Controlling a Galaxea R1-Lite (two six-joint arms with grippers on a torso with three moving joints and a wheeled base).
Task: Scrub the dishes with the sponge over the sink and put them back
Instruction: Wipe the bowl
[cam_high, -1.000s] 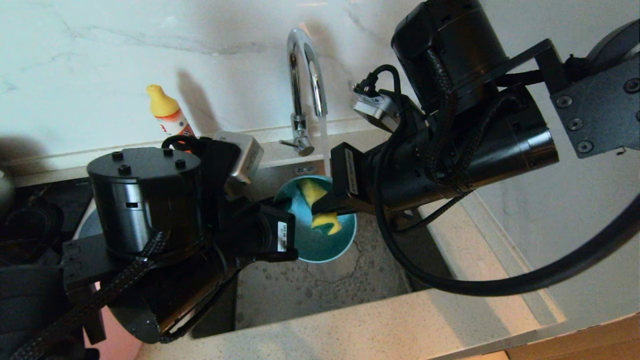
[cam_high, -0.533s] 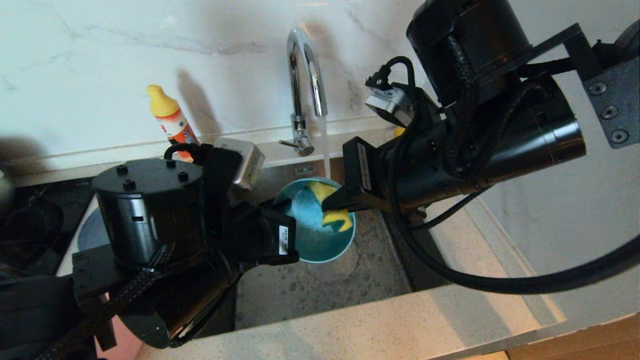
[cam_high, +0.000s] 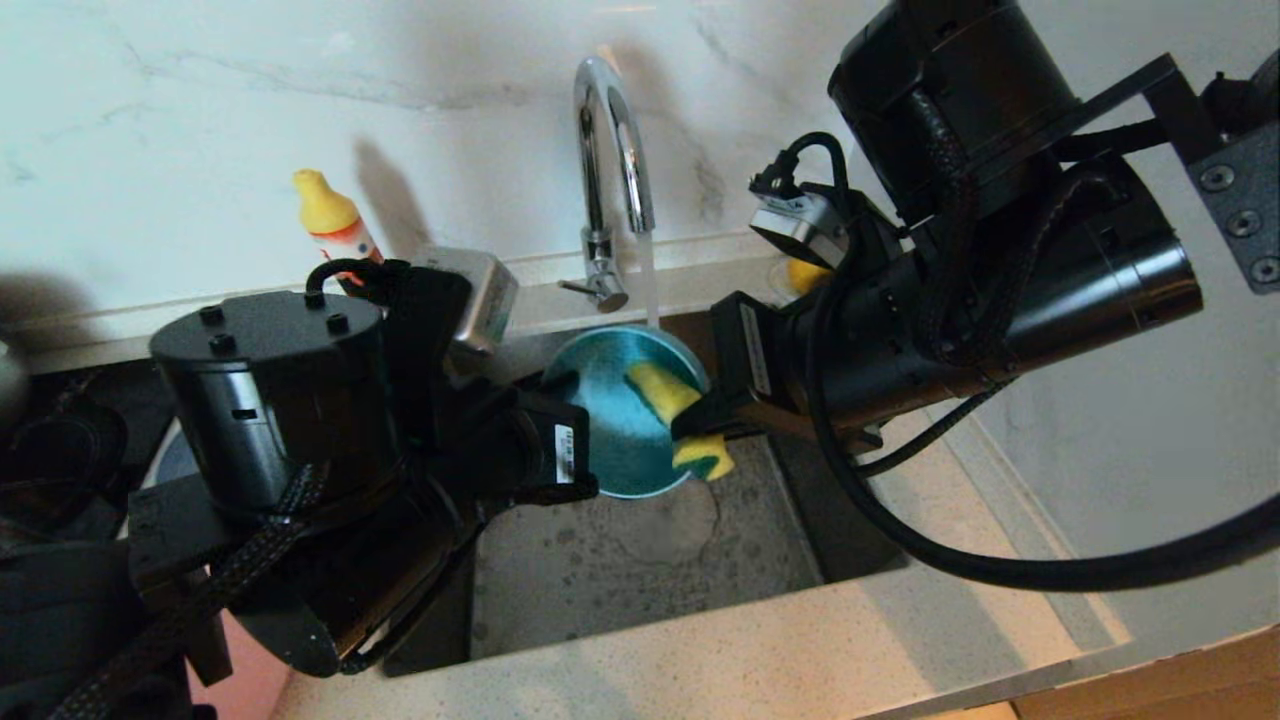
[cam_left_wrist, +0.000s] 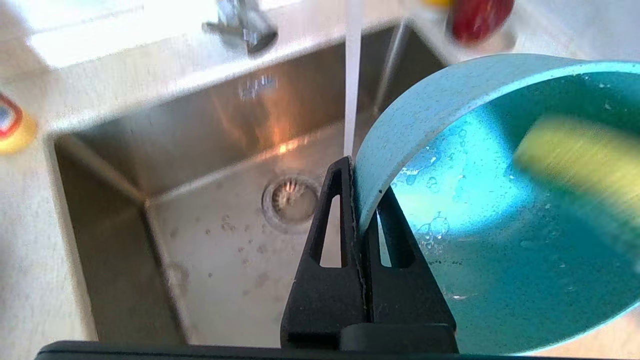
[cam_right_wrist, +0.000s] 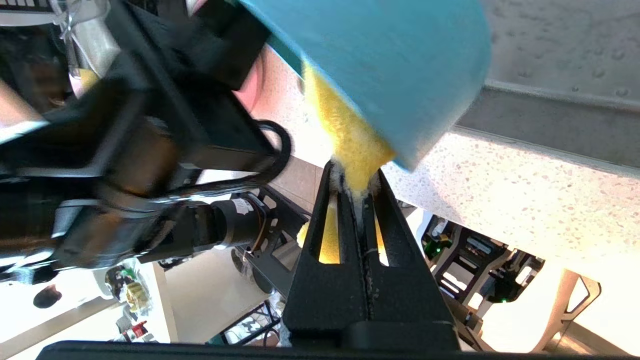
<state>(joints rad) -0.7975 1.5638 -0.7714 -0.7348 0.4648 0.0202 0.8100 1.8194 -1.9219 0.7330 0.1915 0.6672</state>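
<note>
Over the sink (cam_high: 640, 570) hangs the teal-blue bowl (cam_high: 610, 430), tilted with its inside facing up toward my head camera. My left gripper (cam_high: 562, 388) is shut on its rim, one finger inside and one outside, as the left wrist view shows with the gripper (cam_left_wrist: 362, 185) on the wet bowl (cam_left_wrist: 500, 235). My right gripper (cam_high: 697, 428) is shut on the yellow sponge (cam_high: 672, 395), which presses on the bowl's inside near the right rim. The right wrist view shows that gripper (cam_right_wrist: 355, 182) pinching the sponge (cam_right_wrist: 345, 135) beside the bowl's outside (cam_right_wrist: 390, 60). The sponge (cam_left_wrist: 580, 160) is blurred.
Water runs from the curved chrome tap (cam_high: 610, 150) past the bowl's far rim toward the drain strainer (cam_left_wrist: 290, 200). A yellow-capped bottle (cam_high: 335, 225) stands at the back left, fruit (cam_high: 805, 272) at the back right. A light-blue plate's edge (cam_high: 165, 455) shows behind my left arm.
My right gripper has drawn the sponge across the bowl's inside toward its right rim and a little lower. The bowl has tipped up slightly toward the tap.
</note>
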